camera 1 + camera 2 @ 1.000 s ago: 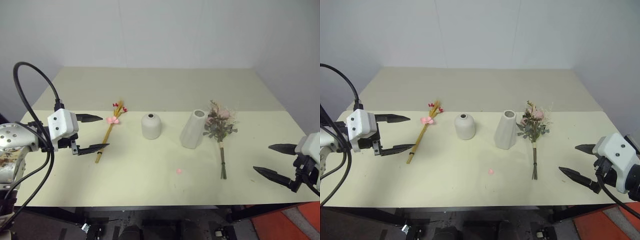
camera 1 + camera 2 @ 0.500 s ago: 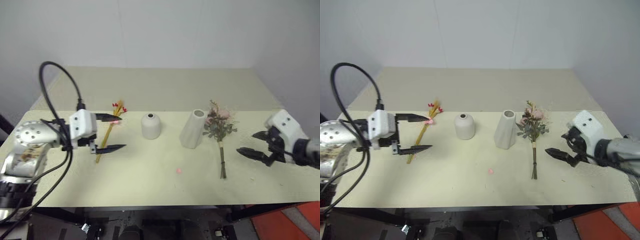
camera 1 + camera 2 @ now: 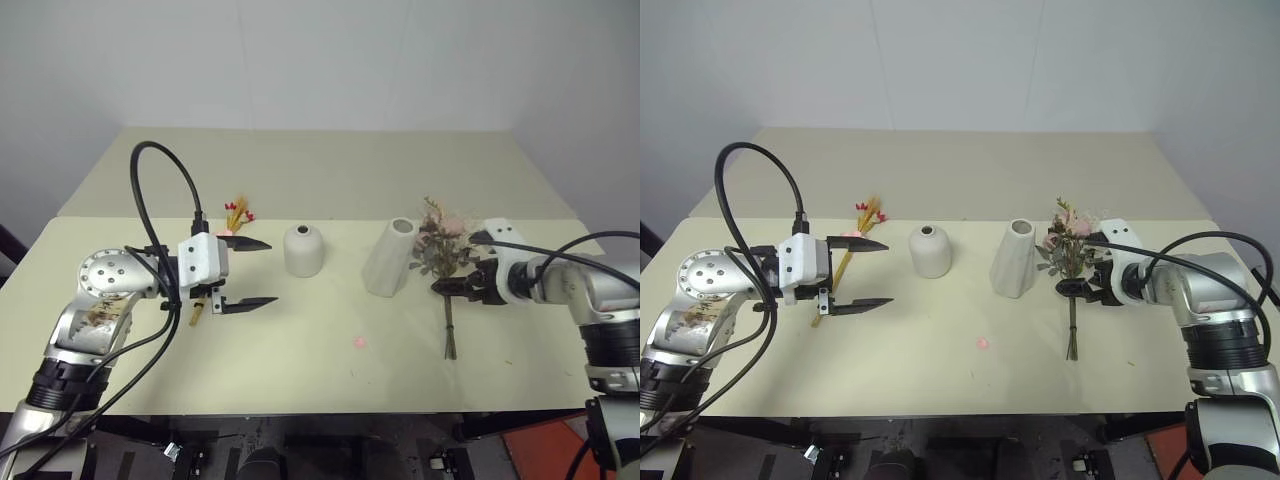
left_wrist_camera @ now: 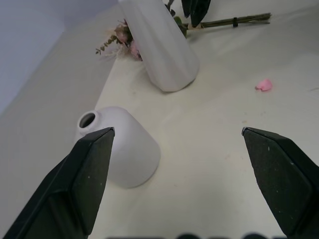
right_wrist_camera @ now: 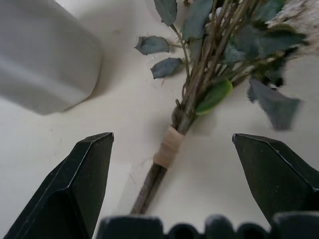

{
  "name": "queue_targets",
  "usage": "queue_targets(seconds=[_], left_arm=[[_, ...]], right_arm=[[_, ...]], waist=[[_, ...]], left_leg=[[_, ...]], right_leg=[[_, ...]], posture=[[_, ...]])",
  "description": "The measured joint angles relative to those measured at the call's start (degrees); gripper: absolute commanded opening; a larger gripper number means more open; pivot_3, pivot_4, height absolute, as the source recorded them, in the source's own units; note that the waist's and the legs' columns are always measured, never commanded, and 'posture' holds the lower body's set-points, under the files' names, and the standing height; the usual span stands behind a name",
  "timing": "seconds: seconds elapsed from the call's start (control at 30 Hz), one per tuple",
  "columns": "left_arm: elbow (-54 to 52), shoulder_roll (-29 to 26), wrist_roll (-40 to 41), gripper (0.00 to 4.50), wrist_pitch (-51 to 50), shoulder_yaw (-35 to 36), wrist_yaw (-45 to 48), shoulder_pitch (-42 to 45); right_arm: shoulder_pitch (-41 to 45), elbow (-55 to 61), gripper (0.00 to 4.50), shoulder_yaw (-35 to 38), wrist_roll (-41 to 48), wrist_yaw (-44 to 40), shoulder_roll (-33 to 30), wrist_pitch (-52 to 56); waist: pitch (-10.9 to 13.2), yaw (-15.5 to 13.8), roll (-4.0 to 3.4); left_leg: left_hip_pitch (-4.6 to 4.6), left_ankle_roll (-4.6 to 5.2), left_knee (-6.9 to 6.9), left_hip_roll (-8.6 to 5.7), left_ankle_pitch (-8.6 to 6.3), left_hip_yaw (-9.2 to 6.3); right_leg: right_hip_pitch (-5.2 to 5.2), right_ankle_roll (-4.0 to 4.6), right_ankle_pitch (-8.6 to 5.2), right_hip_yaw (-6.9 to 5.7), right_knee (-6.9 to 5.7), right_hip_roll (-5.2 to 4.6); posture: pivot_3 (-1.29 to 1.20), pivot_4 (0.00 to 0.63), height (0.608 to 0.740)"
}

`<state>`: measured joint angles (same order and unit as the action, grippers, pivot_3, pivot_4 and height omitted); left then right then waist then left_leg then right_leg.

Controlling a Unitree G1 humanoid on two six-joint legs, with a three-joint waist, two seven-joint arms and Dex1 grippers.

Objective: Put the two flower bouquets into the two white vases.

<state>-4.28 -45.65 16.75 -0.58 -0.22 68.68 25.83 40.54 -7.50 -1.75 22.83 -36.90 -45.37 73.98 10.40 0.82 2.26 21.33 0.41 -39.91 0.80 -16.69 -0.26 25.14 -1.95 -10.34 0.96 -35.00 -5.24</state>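
Observation:
The bushy rose bouquet (image 3: 443, 248) lies on the table (image 3: 300, 370) right of the tall faceted white vase (image 3: 387, 258). My right gripper (image 3: 453, 263) is open and straddles its stems near the tan tie (image 5: 168, 144), without pinching them. The short rounded vase (image 3: 302, 250) stands left of the tall one. My left gripper (image 3: 271, 271) is open, empty and level, pointing at the short vase (image 4: 122, 147). The slim straw bundle (image 3: 236, 212) lies behind that gripper; its red buds and pink bow peek out above it, and its lower end shows below.
A small pink scrap (image 3: 358, 342) lies on the table in front of the vases. A black cable (image 3: 160, 165) loops above my left arm. The table's front edge runs close below both arms.
My right gripper swung in from the table's right edge to the rose bouquet's stems, rolling as it came. My left gripper slid right over the straw bundle toward the short vase.

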Motion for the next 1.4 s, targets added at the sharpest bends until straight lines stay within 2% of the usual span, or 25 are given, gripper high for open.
queue_targets(seconds=[0.3, 0.37, 0.5, 0.57, 0.63, 0.7, 0.77, 0.9, 1.13, 1.4], left_arm=[[0.0, -0.2, -0.9, 4.5, 1.6, 0.1, -0.1, -1.7], [0.0, -0.2, -0.9, 4.5, 1.8, 0.1, -0.1, -1.9], [0.5, -0.2, -1.0, 4.5, 2.0, 0.1, -0.3, -2.0], [0.7, -0.2, -1.0, 4.5, 2.2, 0.1, -0.4, -2.0], [1.0, -0.2, -1.0, 4.5, 2.9, 0.1, -0.4, -1.8], [1.6, -0.4, -1.1, 4.5, 3.3, 0.1, -0.4, -1.7], [2.5, -0.5, -1.1, 4.5, 3.3, 0.1, -0.3, -1.3], [3.1, -0.5, -1.1, 4.5, 3.6, 0.0, 0.3, -0.5], [4.1, -0.6, -1.2, 4.5, 4.0, 0.0, 1.0, 0.5], [2.7, -1.4, -1.2, 4.5, 3.0, 0.1, 0.6, -0.3]], right_arm=[[2.4, -7.3, 0.68, -0.4, -1.8, 1.5, 3.4, -0.6], [2.8, -7.4, 0.24, -0.4, -1.9, 1.8, 3.5, -0.7], [2.7, -7.1, 0.24, 0.2, -2.5, 3.7, 3.7, -0.8], [1.1, -4.7, 0.24, 2.8, -4.2, 7.8, 5.0, -3.7], [-2.4, -0.2, 0.24, 5.5, -7.5, 13.7, 7.0, -12.5], [-7.5, 5.3, 0.24, 8.3, -11.8, 19.4, 9.5, -29.2], [-8.5, 9.6, 0.24, 11.8, -12.6, 22.3, 12.7, -40.7], [-6.6, 15.5, 0.24, 18.7, -7.4, 21.4, 16.6, -51.2], [-0.8, 18.3, 0.24, 22.3, 6.6, 18.1, 25.6, -56.7], [-0.1, 16.0, 0.24, 17.3, 7.5, 16.8, 28.0, -57.5]], waist=[[0.0, 0.0, -0.01], [0.0, 0.1, -0.01], [0.0, 0.0, -0.02], [0.0, -0.1, -0.02], [0.0, -0.1, -0.02], [0.0, -0.1, -0.02], [0.1, 0.2, -0.15], [0.1, 0.4, -0.15], [0.1, 0.5, -0.18], [0.1, 0.4, -0.23]], left_leg=[[-0.02, 0.0, 0.0, 0.02, 0.0, 0.01], [-0.03, 0.0, -0.01, 0.01, 0.0, 0.01], [-0.03, 0.0, -0.01, 0.01, 0.0, 0.01], [-0.02, 0.0, 0.0, 0.02, 0.01, -0.01], [0.0, -0.01, 0.02, 0.0, 0.01, 0.0], [0.04, -0.01, 0.05, -0.01, 0.01, 0.01], [0.07, -0.03, 0.03, -0.02, 0.02, 0.06], [-0.07, -0.03, 0.03, 0.04, 0.02, 0.02], [-0.15, -0.03, 0.05, 0.06, 0.03, 0.01], [-0.12, -0.03, 0.06, 0.05, 0.03, 0.01]], right_leg=[[0.0, 0.02, 0.03, 0.01, -0.03, 0.02], [0.0, 0.02, 0.04, 0.01, -0.04, 0.02], [0.0, 0.02, 0.04, 0.01, -0.05, 0.02], [0.0, 0.02, 0.04, -0.02, -0.05, 0.02], [0.04, 0.01, 0.04, -0.01, -0.05, 0.0], [0.1, 0.0, 0.04, 0.0, -0.05, -0.01], [0.15, -0.04, 0.08, 0.06, -0.06, -0.02], [0.02, -0.01, 0.11, 0.04, -0.06, 0.05], [0.01, 0.06, 0.15, 0.04, -0.14, 0.08], [0.03, 0.07, 0.15, 0.03, -0.19, 0.06]], posture=[[0.0, 0.15, 0.74], [0.0, 0.15, 0.74], [0.0, 0.15, 0.74], [0.0, 0.15, 0.74], [0.0, 0.15, 0.74], [0.0, 0.15, 0.74], [0.0, 0.15, 0.74], [0.0, 0.15, 0.74], [0.0, 0.15, 0.74], [0.0, 0.15, 0.74]])
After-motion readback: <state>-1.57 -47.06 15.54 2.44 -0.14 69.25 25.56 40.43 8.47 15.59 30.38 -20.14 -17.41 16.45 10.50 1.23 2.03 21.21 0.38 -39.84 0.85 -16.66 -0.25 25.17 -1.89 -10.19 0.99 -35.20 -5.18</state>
